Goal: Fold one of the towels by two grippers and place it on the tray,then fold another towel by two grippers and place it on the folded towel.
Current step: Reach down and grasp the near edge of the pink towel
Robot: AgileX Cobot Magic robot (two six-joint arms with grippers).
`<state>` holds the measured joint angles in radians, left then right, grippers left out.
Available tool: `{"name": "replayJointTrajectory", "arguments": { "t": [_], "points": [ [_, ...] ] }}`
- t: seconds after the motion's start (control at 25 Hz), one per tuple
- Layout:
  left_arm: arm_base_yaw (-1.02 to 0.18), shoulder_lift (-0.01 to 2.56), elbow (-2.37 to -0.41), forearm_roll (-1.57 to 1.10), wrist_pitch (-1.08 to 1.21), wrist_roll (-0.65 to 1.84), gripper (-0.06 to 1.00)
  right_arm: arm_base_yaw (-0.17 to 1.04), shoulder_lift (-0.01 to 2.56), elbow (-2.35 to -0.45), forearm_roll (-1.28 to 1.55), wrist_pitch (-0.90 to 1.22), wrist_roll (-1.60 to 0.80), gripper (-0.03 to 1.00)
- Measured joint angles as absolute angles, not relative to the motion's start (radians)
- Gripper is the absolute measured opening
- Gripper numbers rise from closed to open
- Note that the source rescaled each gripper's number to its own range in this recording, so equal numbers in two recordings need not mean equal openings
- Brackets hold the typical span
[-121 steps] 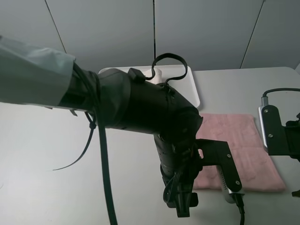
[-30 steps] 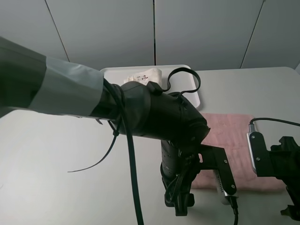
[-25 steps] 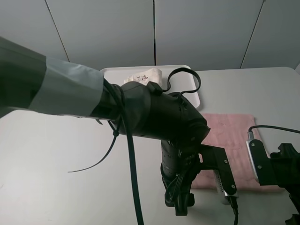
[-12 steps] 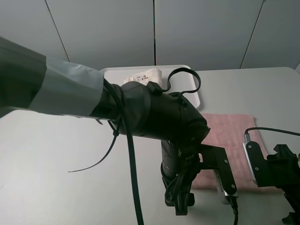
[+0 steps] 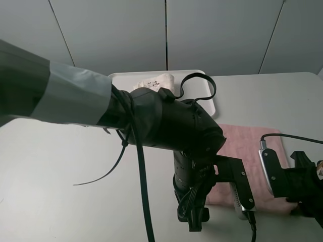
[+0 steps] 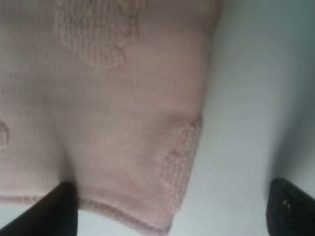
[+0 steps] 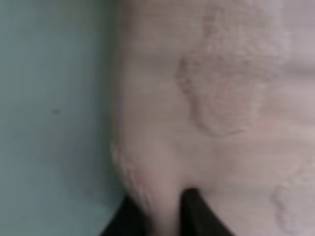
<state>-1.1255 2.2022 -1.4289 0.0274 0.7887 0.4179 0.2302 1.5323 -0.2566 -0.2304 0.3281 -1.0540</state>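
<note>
Two grippers stand at the near edge of the pink towel (image 5: 247, 146), one toward each end of that edge.

Left side: my left gripper (image 6: 172, 211) is spread wide. One fingertip (image 6: 54, 212) sits over the cloth just inside the towel's corner. The other fingertip (image 6: 293, 209) sits over the bare table (image 5: 50, 166) beside it. The corner lies between them, unclamped. I cannot tell whether either fingertip touches the surface below.

Right side: my right gripper (image 7: 162, 221) is drawn narrow. A raised ridge of pink cloth is pinched between its two fingers, close to the towel's side edge.

From the high camera, my left arm (image 5: 166, 126) fills the foreground. Its grey sleeve (image 5: 65, 96) enters from the left, and black cables (image 5: 141, 191) hang from it. The arm hides the left part of the towel. My right arm (image 5: 292, 181) sits low at the right of that view, over the towel's near right corner.

Beyond the grippers, the rest of the pink towel lies flat on the table, right of centre.

Farther back, the tray (image 5: 121, 78) rests on the table, with a strip of bare table between it and the towel's far edge. The cream towel (image 5: 154, 80) lies folded on the tray, partly hidden behind my left arm.

Grey wall panels (image 5: 217, 35) stand behind the table's far edge
</note>
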Motion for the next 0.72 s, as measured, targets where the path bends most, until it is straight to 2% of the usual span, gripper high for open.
{"name": "replayJointTrajectory", "arguments": {
  "t": [0.04,0.12,0.72],
  "points": [
    [-1.125,2.202,-1.429,0.027,0.789,0.418,1.0,0.23,1.535,-0.257,-0.242,0.314,-1.054,0.08],
    [-1.125,2.202,-1.429,0.027,0.789,0.418,1.0,0.23,1.535,-0.257,-0.252,0.304,-1.054,0.01],
    [-1.125,2.202,-1.429,0.029,0.767,0.458,1.0,0.23,1.535,-0.257,-0.269,0.284,-1.058,0.01]
  ]
}}
